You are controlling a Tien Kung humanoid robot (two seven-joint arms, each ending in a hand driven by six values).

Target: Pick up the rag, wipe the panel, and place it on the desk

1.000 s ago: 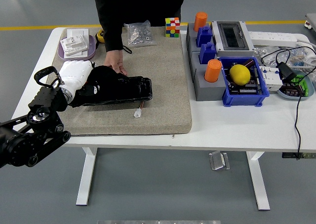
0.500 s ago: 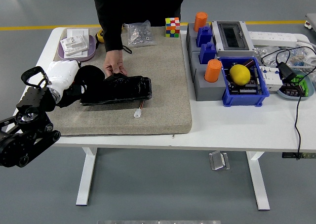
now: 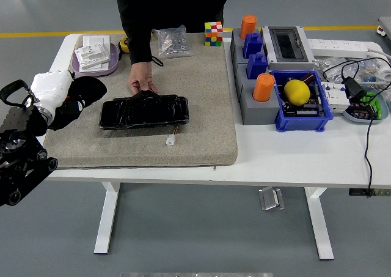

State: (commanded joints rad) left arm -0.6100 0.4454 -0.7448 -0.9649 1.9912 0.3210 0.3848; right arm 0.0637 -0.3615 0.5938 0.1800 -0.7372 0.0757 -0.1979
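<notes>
Gripping the dark rag [image 3: 88,88] beside the panel [image 3: 144,112], the left hand [image 3: 56,92] risked dropping it off the counter [image 3: 293,161] edge.

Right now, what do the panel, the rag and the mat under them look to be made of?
The panel looks like glossy black plastic or coated metal: it shows bright highlights. The rag in the left hand looks like soft, matte black cloth, bunched in folds. The mat looks like coarse beige felt or woven fabric with a dull, speckled surface.
</notes>
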